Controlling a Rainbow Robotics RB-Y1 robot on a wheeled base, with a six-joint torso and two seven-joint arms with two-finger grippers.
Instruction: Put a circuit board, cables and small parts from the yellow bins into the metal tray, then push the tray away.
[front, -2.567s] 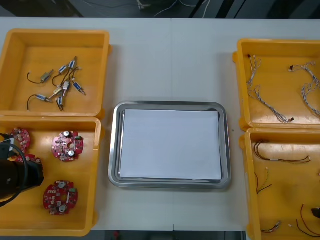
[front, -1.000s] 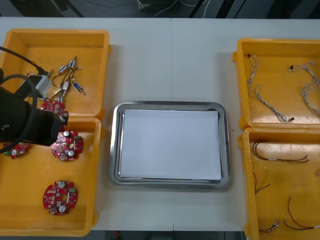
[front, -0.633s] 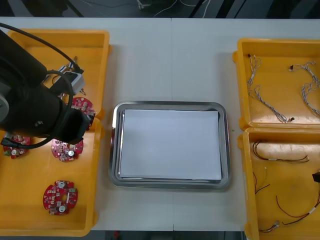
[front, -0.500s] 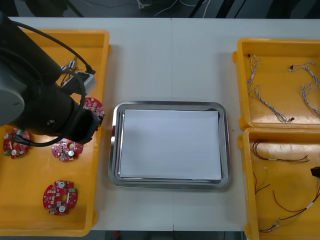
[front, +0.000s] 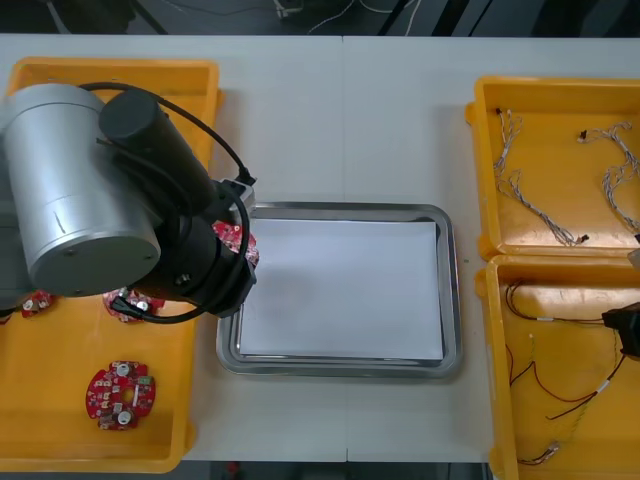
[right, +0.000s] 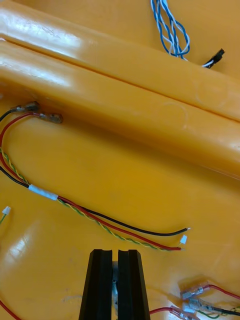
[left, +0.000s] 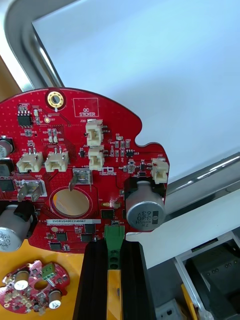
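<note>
Red round circuit board (left: 85, 170) hangs over the left edge of the shiny metal tray (front: 340, 368), pinched at its green connector (left: 114, 231) by the left gripper (left: 114, 250). Carry it level past the rim, over the white liner (front: 340, 290), before releasing. Right gripper (right: 114, 257), fingers together, sits in the near right yellow bin (front: 492, 380).

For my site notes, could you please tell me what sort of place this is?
Probably an electronics kitting bench: yellow bins of sorted circuit boards and cables, and the left gripper holding a board above the metal tray edge.
</note>
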